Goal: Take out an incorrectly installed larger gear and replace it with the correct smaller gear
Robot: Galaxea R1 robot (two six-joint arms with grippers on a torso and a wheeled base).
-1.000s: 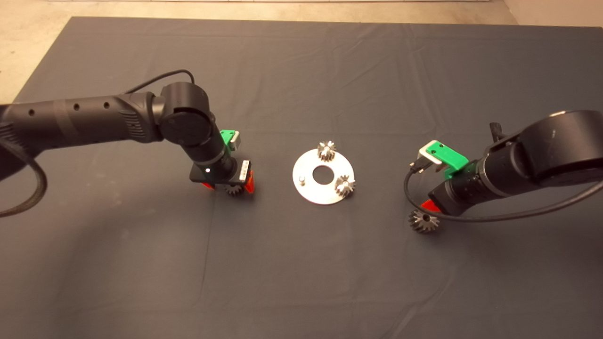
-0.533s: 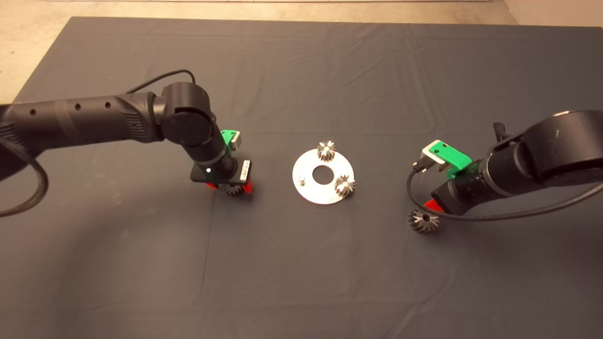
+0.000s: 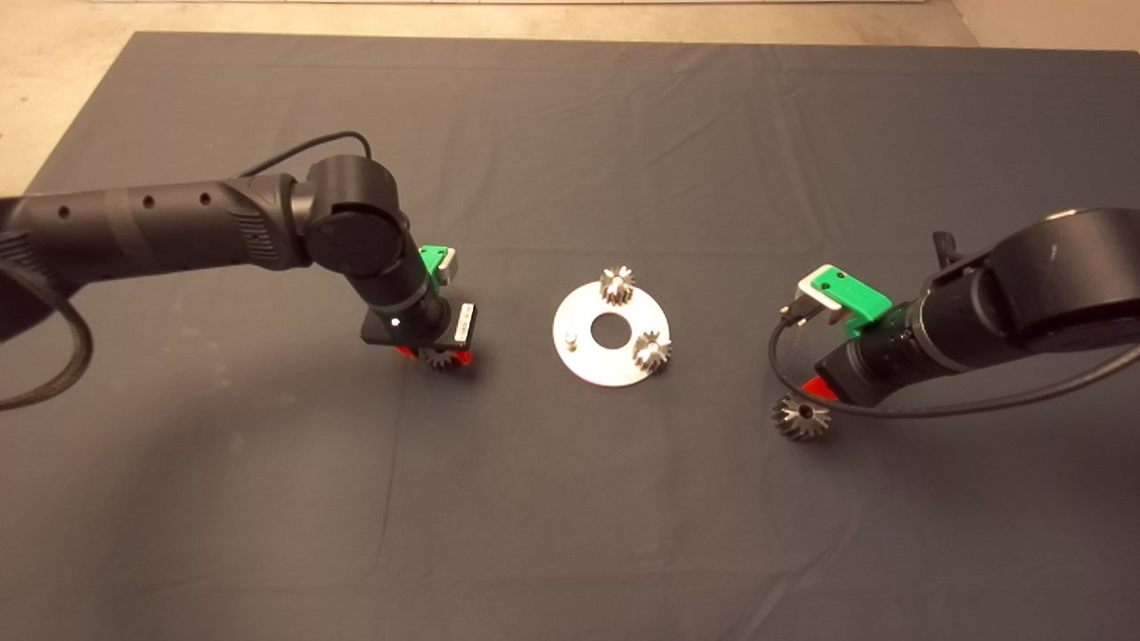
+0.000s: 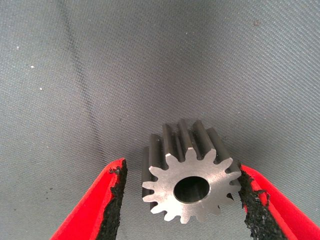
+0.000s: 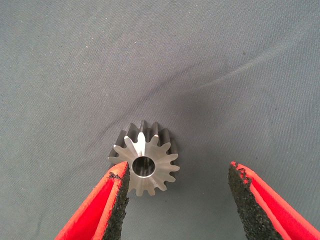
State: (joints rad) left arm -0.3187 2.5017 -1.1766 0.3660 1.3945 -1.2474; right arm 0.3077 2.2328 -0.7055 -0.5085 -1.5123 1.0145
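The smaller gear (image 3: 438,359) lies on the mat left of the round silver plate (image 3: 588,365), and my left gripper (image 3: 436,356) stands straight over it. In the left wrist view this gear (image 4: 187,172) sits between the red fingers of the left gripper (image 4: 182,200). One pad (image 4: 247,200) touches its teeth and the other pad (image 4: 117,200) is a small gap away. The larger gear (image 3: 800,417) rests on the mat at the right. My right gripper (image 3: 809,396) hovers open just behind it. In the right wrist view the larger gear (image 5: 144,159) lies close to one pad (image 5: 120,195).
Two small silver gears (image 3: 616,285) (image 3: 652,352) sit on the plate, and a bare peg (image 3: 570,339) stands on its left side beside the centre hole. A black cable (image 3: 775,356) loops from the right wrist. The mat's far edge meets a beige floor.
The left gripper's fingers have narrowed around the smaller gear. The right arm has drawn back slightly to the right from the larger gear, which has not moved.
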